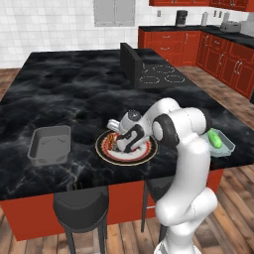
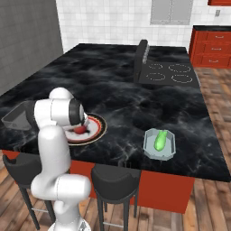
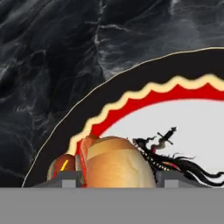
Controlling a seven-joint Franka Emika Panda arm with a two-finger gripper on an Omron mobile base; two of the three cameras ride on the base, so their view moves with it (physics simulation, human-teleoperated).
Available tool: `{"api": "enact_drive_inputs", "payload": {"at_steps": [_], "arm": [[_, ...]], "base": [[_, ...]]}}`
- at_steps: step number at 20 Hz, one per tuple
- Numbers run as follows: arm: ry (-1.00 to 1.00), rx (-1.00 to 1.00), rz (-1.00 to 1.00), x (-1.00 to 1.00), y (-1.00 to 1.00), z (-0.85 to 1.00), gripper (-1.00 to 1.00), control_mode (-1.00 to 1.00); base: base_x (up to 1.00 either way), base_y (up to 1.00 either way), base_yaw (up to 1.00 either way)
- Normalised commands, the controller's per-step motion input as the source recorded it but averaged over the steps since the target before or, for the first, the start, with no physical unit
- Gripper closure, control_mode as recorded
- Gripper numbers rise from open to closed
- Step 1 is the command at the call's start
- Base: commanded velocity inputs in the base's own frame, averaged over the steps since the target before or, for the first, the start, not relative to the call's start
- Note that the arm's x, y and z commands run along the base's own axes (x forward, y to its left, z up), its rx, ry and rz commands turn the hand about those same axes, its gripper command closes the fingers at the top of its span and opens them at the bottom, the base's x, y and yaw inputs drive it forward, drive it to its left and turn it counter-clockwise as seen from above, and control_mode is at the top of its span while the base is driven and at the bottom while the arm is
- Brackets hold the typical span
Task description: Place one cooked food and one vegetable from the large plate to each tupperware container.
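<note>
The large plate (image 1: 149, 152) (image 2: 102, 127) (image 3: 131, 94) lies near the counter's front edge. On it lies a hot dog in a bun (image 3: 116, 164), and a small red round item (image 2: 80, 129) shows beside the arm. My gripper (image 1: 122, 144) (image 3: 118, 177) is low over the plate, open, with one fingertip on each side of a separate bread item beside the hot dog. To the left is the grey tupperware container (image 1: 49, 145) (image 2: 17, 117), empty. Off to the right, the pale greenish container (image 1: 224, 147) (image 2: 148, 145) holds a green vegetable (image 1: 215, 138) (image 2: 160, 140).
A cooktop (image 1: 158, 74) (image 2: 171, 72) with a dark upright panel is set in the far side of the black marble counter. Two stools (image 1: 82, 208) (image 2: 115, 180) stand below the counter's front edge. Red cabinets line the back right wall.
</note>
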Motion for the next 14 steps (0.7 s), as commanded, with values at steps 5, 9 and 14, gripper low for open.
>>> {"api": "enact_drive_inputs", "payload": {"at_steps": [5,9,14], "arm": [[0.00,0.17,-0.06,-0.14,-0.56,1.00,1.00,-1.00],[0.00,0.12,-0.17,-0.03,-0.63,1.00,1.00,-1.00],[0.04,0.19,-0.42,-0.11,-0.85,1.00,1.00,-1.00]], "base": [[0.00,0.00,0.00],[0.00,0.00,0.00],[0.00,0.00,0.00]]}}
